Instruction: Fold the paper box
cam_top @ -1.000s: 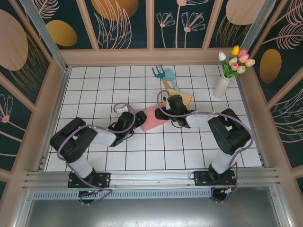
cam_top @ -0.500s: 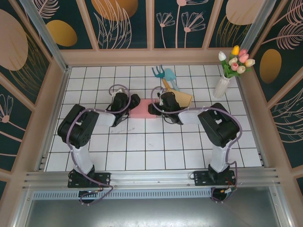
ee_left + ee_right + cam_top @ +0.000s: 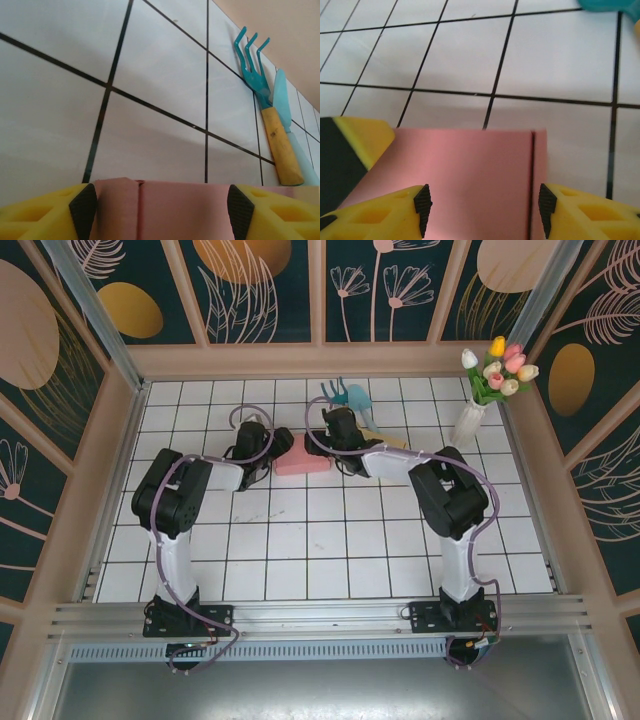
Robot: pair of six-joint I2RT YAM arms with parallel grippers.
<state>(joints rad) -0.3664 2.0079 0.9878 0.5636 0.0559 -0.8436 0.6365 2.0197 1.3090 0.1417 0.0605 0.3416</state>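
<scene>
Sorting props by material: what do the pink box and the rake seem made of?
Pink box: matte paper or thin card, going by its flat panels and sharp crease. Rake: smooth teal head, painted metal or plastic; tan handle looks like wood.

Top external camera sits high above and behind the arm bases, angled down and far enough off to take in the whole tiled table. Left wrist camera is low and very close, looking out between the fingers of the left gripper across the tiles toward the back wall. Right wrist camera is equally close, tilted down over the right gripper. All three views share the pink paper box. The top and left wrist views share the teal hand rake.
</scene>
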